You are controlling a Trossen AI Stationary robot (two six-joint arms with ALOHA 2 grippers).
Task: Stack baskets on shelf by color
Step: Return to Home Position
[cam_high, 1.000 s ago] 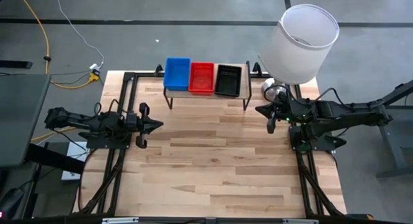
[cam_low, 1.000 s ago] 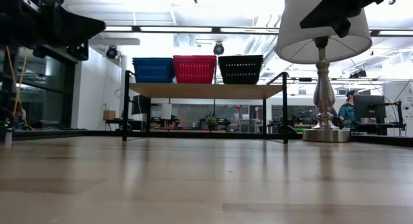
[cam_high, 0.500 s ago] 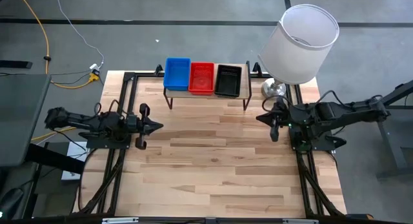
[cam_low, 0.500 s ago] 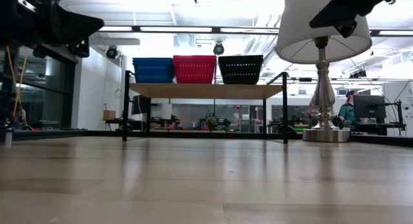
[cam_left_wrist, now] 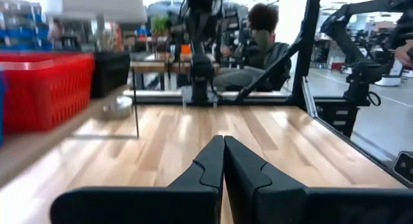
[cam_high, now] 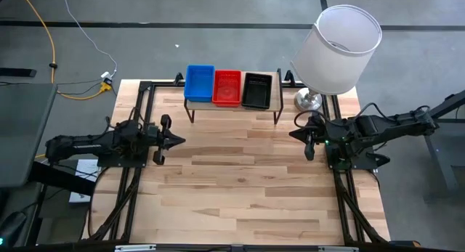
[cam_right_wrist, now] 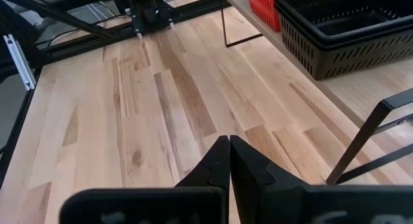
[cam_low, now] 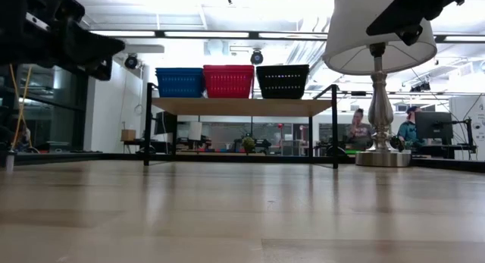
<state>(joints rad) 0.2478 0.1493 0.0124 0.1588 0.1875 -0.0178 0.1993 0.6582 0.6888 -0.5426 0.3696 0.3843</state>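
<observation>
baskets: blue baskets (cam_high: 199, 82), red baskets (cam_high: 227, 87), black baskets (cam_high: 256, 90) side by side on the shelf (cam_low: 242, 106)
shelf: at the surface's (cam_high: 240, 183) far edge
left hand (cam_high: 174, 141): closed, empty, near left edge
right hand (cam_high: 294, 132): closed, empty, near right edge

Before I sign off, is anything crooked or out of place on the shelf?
Nothing stands out. The blue baskets, red baskets and black baskets sit level, side by side on the shelf. The left gripper and right gripper are shut, empty, clear of it.

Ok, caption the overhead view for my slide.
Blue baskets, red baskets, black baskets sorted on the shelf; left gripper and right gripper shut, empty.
</observation>
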